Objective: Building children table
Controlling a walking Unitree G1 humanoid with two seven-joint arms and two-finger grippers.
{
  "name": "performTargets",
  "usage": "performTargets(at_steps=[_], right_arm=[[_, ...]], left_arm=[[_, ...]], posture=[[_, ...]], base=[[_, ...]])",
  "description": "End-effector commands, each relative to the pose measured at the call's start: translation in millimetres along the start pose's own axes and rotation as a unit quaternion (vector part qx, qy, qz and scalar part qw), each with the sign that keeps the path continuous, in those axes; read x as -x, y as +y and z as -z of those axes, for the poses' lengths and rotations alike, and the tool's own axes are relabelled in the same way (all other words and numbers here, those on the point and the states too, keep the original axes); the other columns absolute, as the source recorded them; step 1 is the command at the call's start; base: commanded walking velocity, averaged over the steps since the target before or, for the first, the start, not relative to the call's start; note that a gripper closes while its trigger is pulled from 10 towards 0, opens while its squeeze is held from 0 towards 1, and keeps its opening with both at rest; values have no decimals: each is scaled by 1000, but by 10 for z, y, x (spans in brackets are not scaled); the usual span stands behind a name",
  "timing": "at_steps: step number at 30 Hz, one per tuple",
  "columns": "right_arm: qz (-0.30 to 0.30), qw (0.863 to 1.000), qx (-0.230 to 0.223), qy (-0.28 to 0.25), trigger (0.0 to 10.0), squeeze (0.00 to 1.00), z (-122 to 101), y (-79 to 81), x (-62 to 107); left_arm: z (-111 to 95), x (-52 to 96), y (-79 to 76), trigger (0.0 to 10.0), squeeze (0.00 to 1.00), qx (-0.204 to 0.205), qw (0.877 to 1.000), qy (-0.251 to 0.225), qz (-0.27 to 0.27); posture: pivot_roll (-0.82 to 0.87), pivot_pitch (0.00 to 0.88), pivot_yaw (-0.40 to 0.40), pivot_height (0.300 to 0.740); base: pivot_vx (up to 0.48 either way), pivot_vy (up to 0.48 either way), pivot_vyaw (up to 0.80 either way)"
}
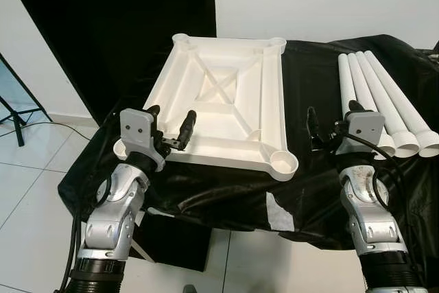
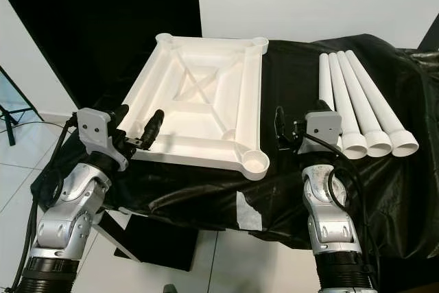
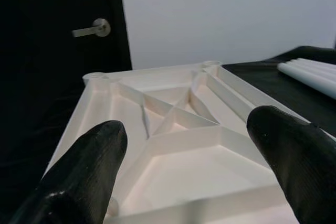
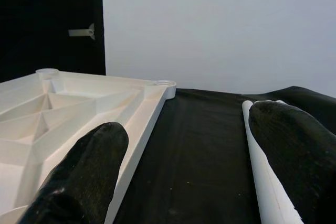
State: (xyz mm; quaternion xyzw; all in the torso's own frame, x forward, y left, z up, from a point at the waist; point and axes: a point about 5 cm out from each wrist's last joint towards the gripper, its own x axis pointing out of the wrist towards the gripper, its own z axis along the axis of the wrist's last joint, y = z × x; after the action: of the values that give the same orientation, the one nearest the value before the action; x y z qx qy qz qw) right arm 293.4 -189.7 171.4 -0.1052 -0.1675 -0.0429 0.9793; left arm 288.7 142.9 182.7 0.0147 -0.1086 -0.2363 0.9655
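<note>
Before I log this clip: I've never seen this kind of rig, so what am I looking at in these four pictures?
It is a humanoid robot with two silver arms, each ending in a pincer of two black fingers. The two wide pictures come from its head, looking down; the two close ones come from cameras on its wrists, looking out between the fingers. On a black cloth lies a white tabletop, underside up, showing ribs and round corner sockets. Beside it on the robot's right lie four white legs, side by side. The left pincer hovers open at the tabletop's near edge; the right pincer is open between the tabletop and the legs. Nothing is held.
</note>
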Motion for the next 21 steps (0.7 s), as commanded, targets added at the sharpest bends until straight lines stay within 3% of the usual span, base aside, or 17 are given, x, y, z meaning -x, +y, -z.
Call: performTargets(at_steps=[1, 8, 21], right_arm=[[4, 1000, -6, 10, 10000, 0, 26, -6, -9], [27, 999, -18, 33, 10000, 0, 78, -22, -29], [26, 999, -11, 33, 10000, 0, 85, -56, 0]], left_arm=[[26, 16, -62, 10000, 0, -16, 999, 8, 39], [40, 7, -142, 10000, 0, -29, 997, 16, 76], [67, 15, -216, 10000, 0, -26, 995, 21, 97]], posture=[[13, 0, 26, 740], [16, 0, 25, 740], [6, 0, 27, 740]], base=[[0, 0, 0], [0, 0, 0], [0, 0, 0]])
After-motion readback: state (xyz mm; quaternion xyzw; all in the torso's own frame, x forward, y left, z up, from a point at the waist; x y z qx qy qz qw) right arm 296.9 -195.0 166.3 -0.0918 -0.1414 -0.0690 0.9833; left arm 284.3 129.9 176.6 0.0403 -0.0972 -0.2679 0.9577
